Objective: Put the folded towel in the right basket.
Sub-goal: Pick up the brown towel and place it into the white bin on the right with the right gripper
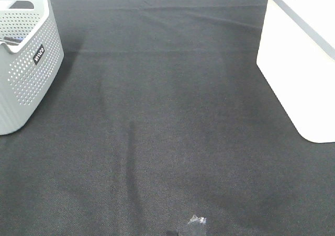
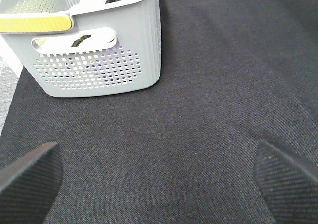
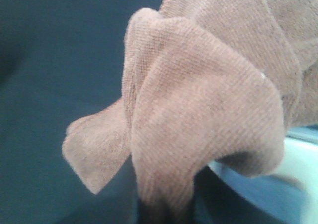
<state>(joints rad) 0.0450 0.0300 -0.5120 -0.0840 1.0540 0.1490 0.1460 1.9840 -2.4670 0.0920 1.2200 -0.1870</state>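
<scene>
Seemingly towel (image 3: 198, 110) in right tool (image 3: 164, 214).

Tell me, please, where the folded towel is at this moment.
The towel fills the right wrist view, bunched close to the camera and next to the right basket, whose pale rim shows there. The exterior high view does not show it.

A bunched brown towel (image 3: 198, 110) fills the view, a pale rim (image 3: 285, 182) beside it.

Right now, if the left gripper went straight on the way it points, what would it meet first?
Most likely the black cloth, in the bare stretch ahead of the left gripper, whose fingers are open. The grey basket stands farther on and off to one side, though depth is hard to judge.
</scene>
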